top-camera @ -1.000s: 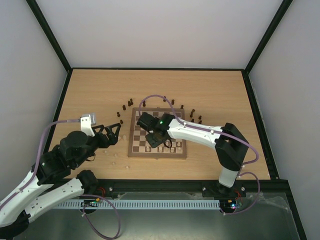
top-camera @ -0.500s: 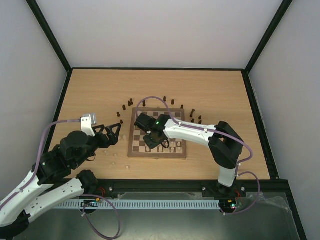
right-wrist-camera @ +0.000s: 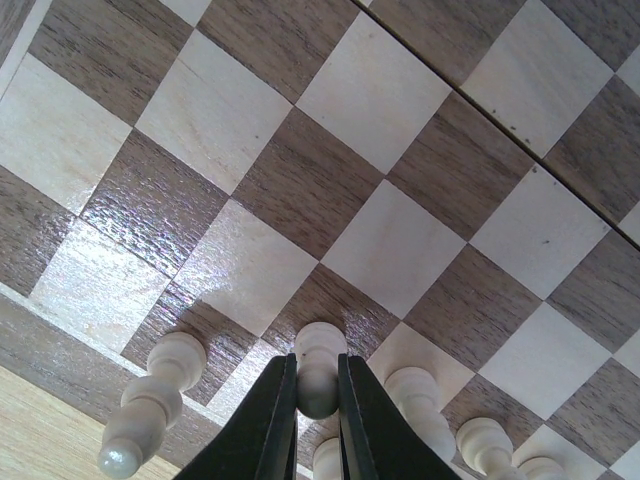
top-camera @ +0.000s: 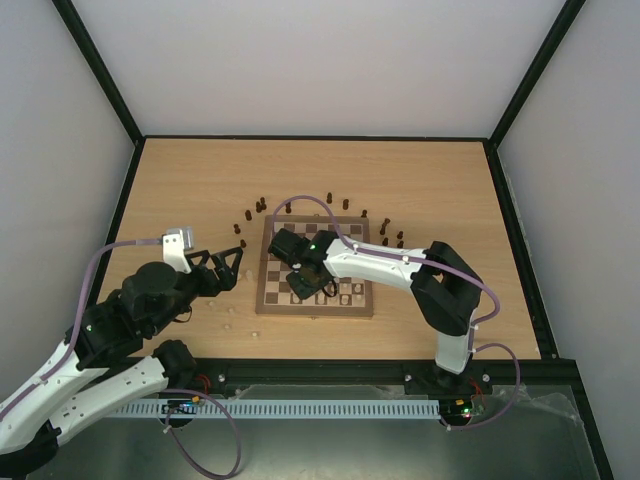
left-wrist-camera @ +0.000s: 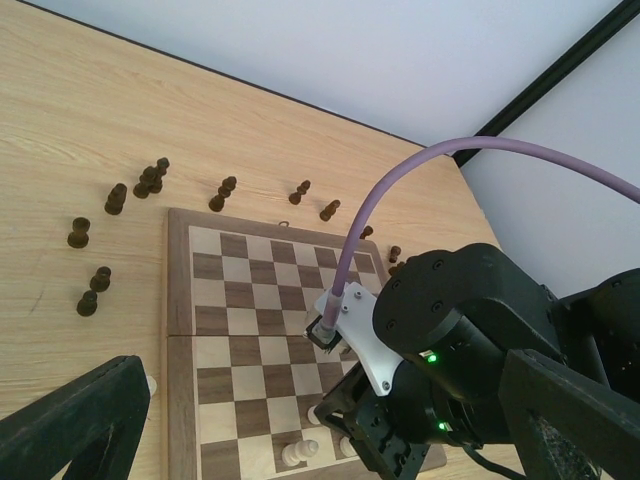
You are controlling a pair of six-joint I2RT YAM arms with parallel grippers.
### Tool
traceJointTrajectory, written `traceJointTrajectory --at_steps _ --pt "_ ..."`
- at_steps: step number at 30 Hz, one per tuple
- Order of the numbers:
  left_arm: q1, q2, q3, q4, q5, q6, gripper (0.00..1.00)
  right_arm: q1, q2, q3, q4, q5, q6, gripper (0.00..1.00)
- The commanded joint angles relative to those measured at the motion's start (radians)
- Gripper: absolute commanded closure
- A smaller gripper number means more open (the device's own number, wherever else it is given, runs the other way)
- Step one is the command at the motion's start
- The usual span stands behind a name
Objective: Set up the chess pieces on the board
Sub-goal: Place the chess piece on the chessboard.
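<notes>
Cream piece (right-wrist-camera: 320, 348) pinched in right gripper (right-wrist-camera: 318, 392), jaws nearly closed, by board (left-wrist-camera: 235, 290) 6 o'clock rows | left gripper (top-camera: 226, 264) spread wide, empty, off board at 9 o'clock | dark pieces (left-wrist-camera: 150, 178) on table, 12 o'clock side

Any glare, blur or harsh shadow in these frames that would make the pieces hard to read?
Right wrist view: a bright sheen whitens the board near its border, but the pale piece in the shut right gripper reads clearly. Left wrist view: even light; the open left gripper shows only as soft dark fingers in the bottom corners. Top view: soft even light, dark pieces tiny.
</notes>
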Motion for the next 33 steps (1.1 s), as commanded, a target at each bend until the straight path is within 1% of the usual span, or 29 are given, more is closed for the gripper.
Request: traceJointTrajectory --at_steps 1,18,28,33 --pt "0.007 0.0 -0.011 0.014 -0.005 0.01 0.01 -0.005 0.018 0.022 -0.016 0.002 -0.01 0.88" --pt "0.007 0.001 -0.01 0.016 -0.004 0.01 0.01 -0.018 0.022 0.017 -0.013 0.009 -0.004 0.87" --pt "0.006 0.003 -0.011 0.017 -0.002 0.01 0.01 -0.018 0.018 0.013 -0.018 0.006 -0.001 0.84" --pt "0.006 0.004 -0.011 0.019 -0.001 0.01 0.01 -0.018 0.015 0.01 -0.021 0.005 0.0 0.81"
